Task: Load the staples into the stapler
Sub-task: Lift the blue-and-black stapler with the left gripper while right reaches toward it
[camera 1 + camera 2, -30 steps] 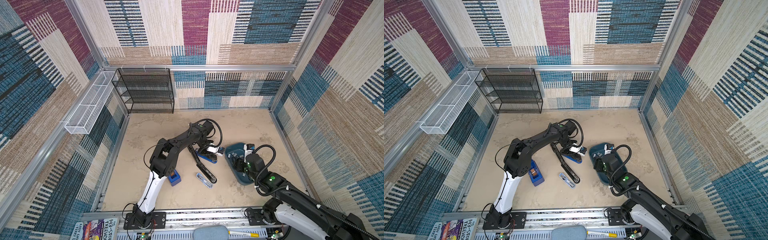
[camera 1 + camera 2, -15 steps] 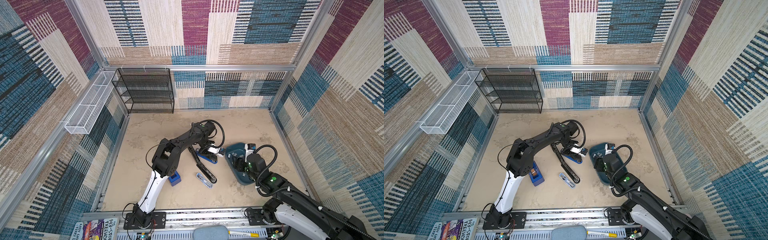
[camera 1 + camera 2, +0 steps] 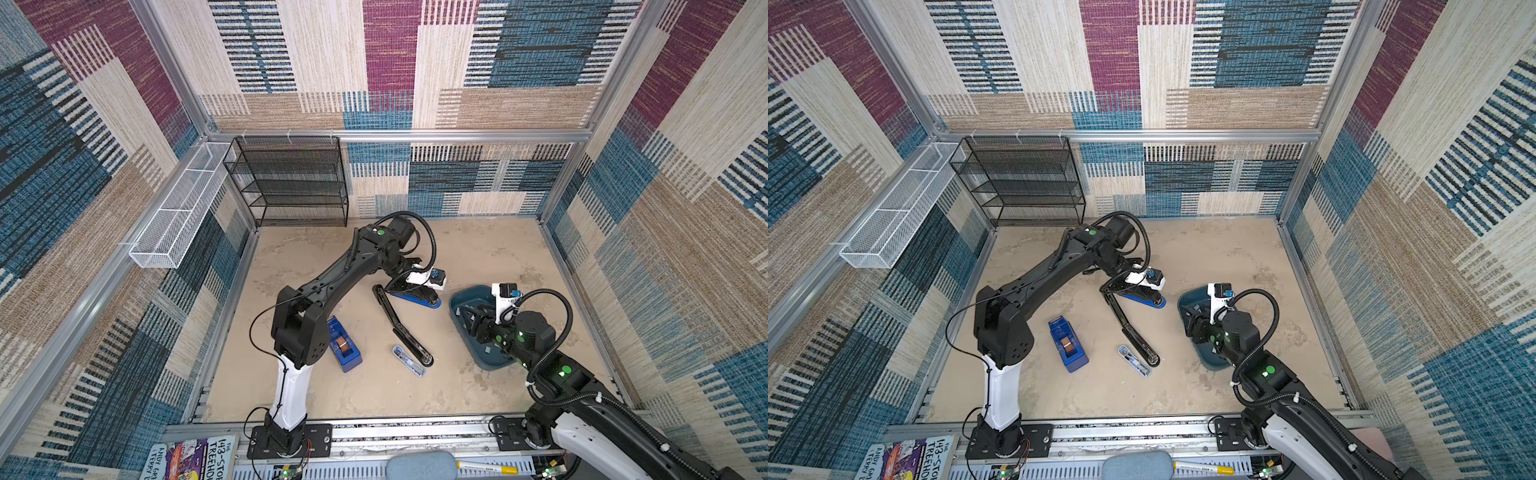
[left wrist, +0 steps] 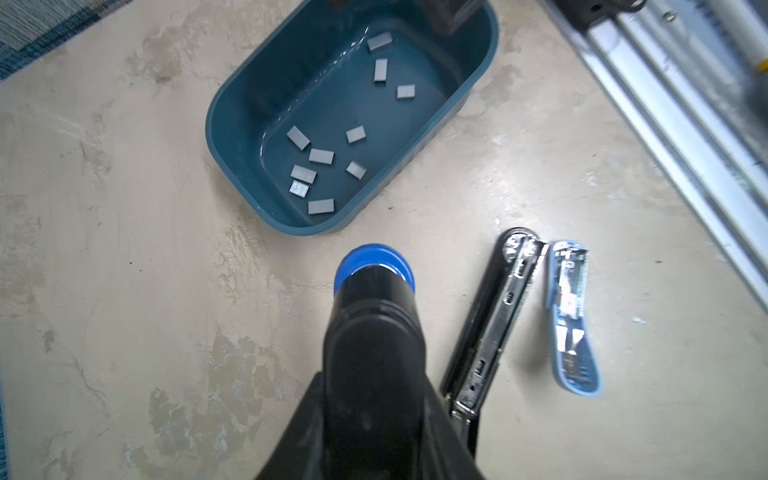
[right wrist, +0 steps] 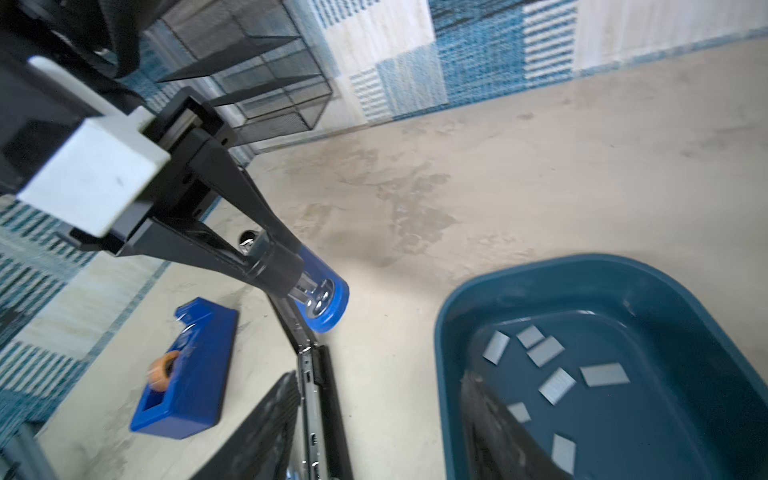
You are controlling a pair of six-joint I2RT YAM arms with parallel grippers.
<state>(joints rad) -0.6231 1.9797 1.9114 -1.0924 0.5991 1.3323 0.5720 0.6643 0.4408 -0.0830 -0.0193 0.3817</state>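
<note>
The stapler (image 3: 415, 300) (image 3: 1144, 300) is black with a blue base and is held up above the table. A separate, opened black stapler rests flat on the table. My left gripper (image 3: 409, 286) (image 3: 1133, 286) (image 4: 374, 399) is shut on the blue-bottomed stapler. The staples (image 4: 320, 156) (image 5: 557, 384) are several small grey strips scattered in a dark teal tray (image 3: 461, 303) (image 3: 1187, 297) (image 4: 232, 104) (image 5: 457, 316). My right gripper (image 3: 473, 320) (image 3: 1194, 322) (image 5: 380, 378) hangs open at the tray's near-left rim, both fingers well above the tray, holding nothing.
A small light-blue stapler (image 3: 408, 360) (image 4: 571, 316) lies next to the opened black stapler's tip. A blue tape dispenser (image 3: 344, 349) (image 5: 187, 365) sits near the left arm's base. A black mesh shelf (image 3: 291, 183) and a white wire basket (image 3: 178, 212) stand at the back left.
The left arm has risen while keeping its hold on the stapler. The right gripper stays over the tray.
</note>
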